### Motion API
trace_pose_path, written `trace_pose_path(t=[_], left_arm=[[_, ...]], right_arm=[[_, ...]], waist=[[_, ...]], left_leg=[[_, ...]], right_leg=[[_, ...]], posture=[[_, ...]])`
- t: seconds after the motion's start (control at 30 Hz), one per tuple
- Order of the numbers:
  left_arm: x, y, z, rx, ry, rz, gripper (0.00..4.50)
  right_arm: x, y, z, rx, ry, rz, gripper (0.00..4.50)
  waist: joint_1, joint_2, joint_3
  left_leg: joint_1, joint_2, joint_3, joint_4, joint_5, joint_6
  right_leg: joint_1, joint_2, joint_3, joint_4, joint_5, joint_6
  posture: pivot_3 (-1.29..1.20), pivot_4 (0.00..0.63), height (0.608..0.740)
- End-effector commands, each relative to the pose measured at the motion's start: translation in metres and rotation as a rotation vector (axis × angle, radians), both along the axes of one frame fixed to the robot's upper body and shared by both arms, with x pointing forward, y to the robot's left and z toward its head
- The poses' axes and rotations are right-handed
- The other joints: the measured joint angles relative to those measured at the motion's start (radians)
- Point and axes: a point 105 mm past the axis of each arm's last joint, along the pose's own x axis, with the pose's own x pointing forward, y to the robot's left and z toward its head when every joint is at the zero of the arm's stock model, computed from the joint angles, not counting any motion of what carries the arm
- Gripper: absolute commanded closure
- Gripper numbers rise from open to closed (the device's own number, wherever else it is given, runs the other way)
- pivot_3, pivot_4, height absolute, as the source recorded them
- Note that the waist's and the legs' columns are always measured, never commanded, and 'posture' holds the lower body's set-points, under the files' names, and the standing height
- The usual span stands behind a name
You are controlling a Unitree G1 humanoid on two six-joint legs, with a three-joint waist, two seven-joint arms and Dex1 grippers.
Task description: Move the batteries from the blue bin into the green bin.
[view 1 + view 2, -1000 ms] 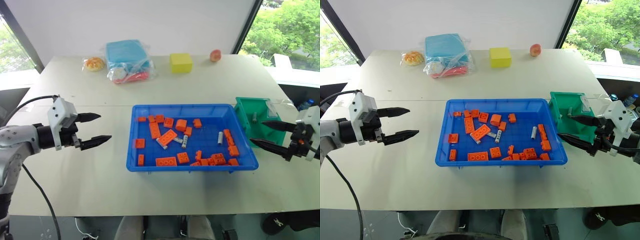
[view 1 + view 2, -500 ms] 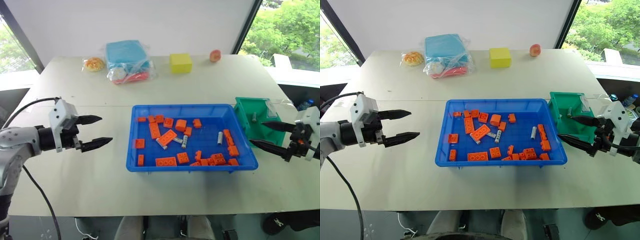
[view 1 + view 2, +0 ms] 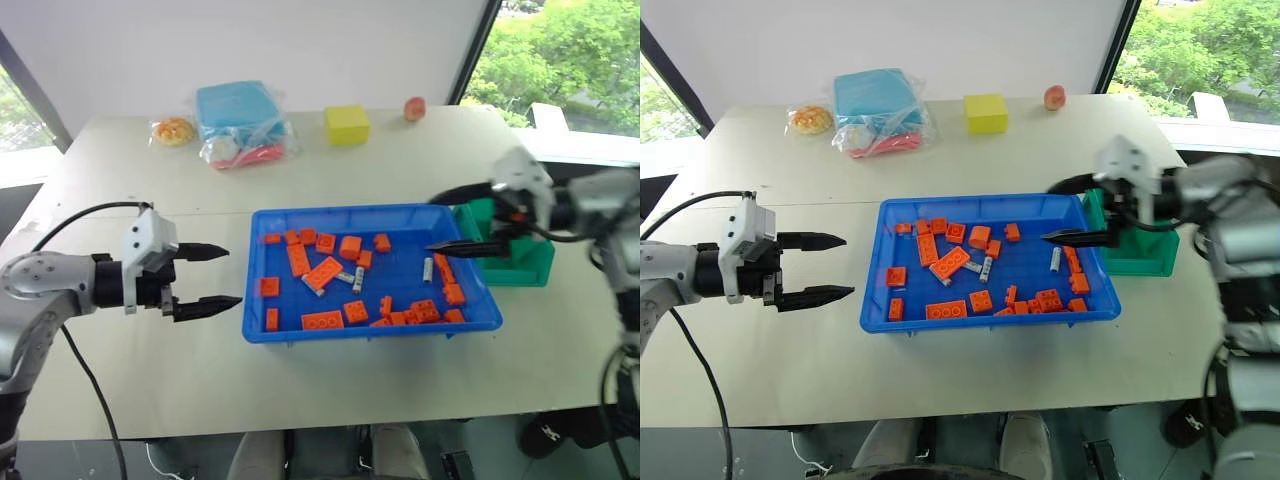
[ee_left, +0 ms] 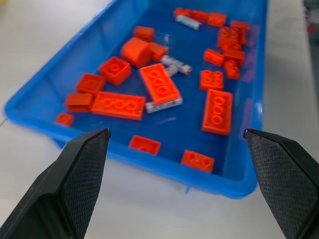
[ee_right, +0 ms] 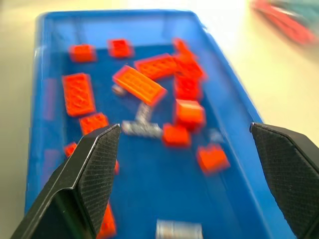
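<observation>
The blue bin [image 3: 370,333] sits mid-table, scattered with orange bricks [image 3: 332,272]. Among them lie silver batteries: one near the right end [image 3: 427,269], three by the middle [image 3: 358,279] [image 4: 162,104], also seen from the right wrist [image 5: 141,128]. The green bin [image 3: 530,265] stands against the blue bin's right end, partly hidden by my right arm. My right gripper [image 3: 430,223] hangs open over the blue bin's right part, pointing left, holding nothing. My left gripper [image 3: 232,275] is open and empty just outside the bin's left wall.
Along the table's far side are a light-blue bagged box [image 3: 238,115], a yellow cube [image 3: 347,125], a small round fruit [image 3: 414,108] and an orange snack [image 3: 173,130]. Bare tabletop lies in front of the blue bin and to its left.
My right gripper has swung left and up, from beside the green bin to above the blue bin's right end, still open. The left gripper edged toward the bin. The head view shifted.
</observation>
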Motion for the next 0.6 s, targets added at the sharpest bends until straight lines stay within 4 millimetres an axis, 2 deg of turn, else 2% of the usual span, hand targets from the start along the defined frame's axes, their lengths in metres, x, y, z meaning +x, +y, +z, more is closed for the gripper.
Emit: trace_pose_path(t=[0.03, 0.1, 0.23, 0.4, 0.5, 0.6], left_arm=[[-0.003, -0.008, 0.015, 0.012, -0.053, -0.047, 0.0], [-0.005, -0.011, 0.018, 0.01, -0.057, -0.058, 0.0], [-0.012, -0.016, 0.019, 0.011, -0.053, -0.07, 0.0], [-0.023, -0.018, 0.013, 0.027, -0.035, -0.061, 0.0], [-0.027, -0.018, 0.011, 0.035, -0.038, -0.042, 0.0], [-0.03, -0.017, 0.01, 0.032, -0.039, -0.025, 0.0]], right_arm=[[0.009, 0.032, -0.001, -0.083, -0.015, 0.161, 0.21], [0.017, 0.052, -0.007, -0.134, -0.021, 0.231, 0.21], [0.028, 0.077, -0.019, -0.209, -0.023, 0.307, 0.21], [0.034, 0.106, -0.048, -0.339, -0.045, 0.423, 0.21], [0.037, 0.116, -0.054, -0.384, -0.071, 0.446, 0.21], [0.04, 0.124, -0.061, -0.425, -0.116, 0.454, 0.21]], waist=[[0.0, -0.002, -0.001], [-0.001, -0.006, -0.001], [0.0, -0.009, 0.001], [-0.005, -0.009, 0.002], [-0.002, -0.009, 0.002], [0.001, -0.008, 0.002]], left_leg=[[0.0, 0.0, 0.002, 0.0, 0.0, 0.001], [0.0, -0.001, 0.004, 0.0, 0.001, 0.001], [0.001, -0.002, 0.008, 0.0, 0.001, 0.001], [0.002, -0.002, 0.009, 0.002, 0.002, 0.0], [0.002, 0.0, 0.009, 0.002, 0.002, -0.001], [0.002, 0.001, 0.009, 0.001, 0.003, -0.003]], right_leg=[[-0.002, 0.0, 0.003, 0.002, 0.0, 0.0], [-0.005, 0.0, 0.008, 0.006, 0.0, 0.0], [-0.007, 0.001, 0.015, 0.011, 0.001, 0.0], [-0.008, 0.005, 0.022, 0.012, 0.001, -0.001], [-0.009, 0.015, 0.031, 0.012, 0.001, -0.001], [-0.011, 0.016, 0.034, 0.014, 0.001, -0.002]], posture=[[0.0, 0.15, 0.704], [0.0, 0.15, 0.704], [0.0, 0.15, 0.704], [0.0, 0.15, 0.704], [0.0, 0.15, 0.704], [0.0, 0.15, 0.704]])
